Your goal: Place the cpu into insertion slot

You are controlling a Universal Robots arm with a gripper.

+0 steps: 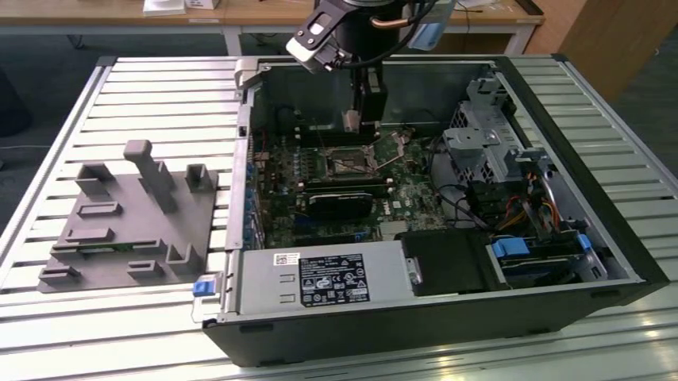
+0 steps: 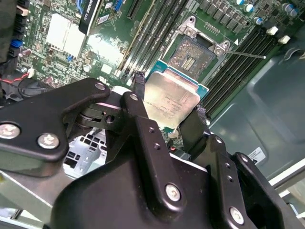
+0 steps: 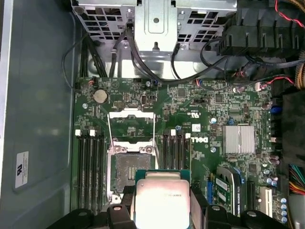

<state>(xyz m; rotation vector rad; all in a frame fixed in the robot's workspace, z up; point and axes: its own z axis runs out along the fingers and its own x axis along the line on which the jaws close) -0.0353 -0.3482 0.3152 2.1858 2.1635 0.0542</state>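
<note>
- Grips the cpu [image 2: 174, 93] by two opposite edges, clamped between the black fingers [image 2: 139, 88] of the gripper [image 2: 169, 98], silvery face turned up toward the wrist.
- Judged from that hold, leaves the underside contacts untouched and keeps the chip level for a straight drop.
- Carries it in the air above the motherboard [image 3: 200, 119], clear of the board and not yet seated.
- Places it near the insertion slot [image 3: 129, 167], overlapping one corner of it in both wrist views; may owe part of that offset to camera angle.
- Shows the slot ready to receive: metal bracket [image 3: 131, 114] swung back off the dark frame, thin lever [image 2: 243, 55] released to one side, contact field bare.
- Flanks the slot with long memory connectors [image 3: 90, 162] on both sides, so allows little room for sideways error.
- In the exterior view, sets the gripper [image 1: 366, 119] over the far half of the board, with the slot [image 1: 348, 164] just nearer than it.
- Rests the open computer case [image 1: 593, 198] on its side on the slatted table [image 1: 159, 95], presumably to give the arm access from above.
- Keeps the grey parts fixture [image 1: 127, 214] well apart, at the exterior view's left.
</note>
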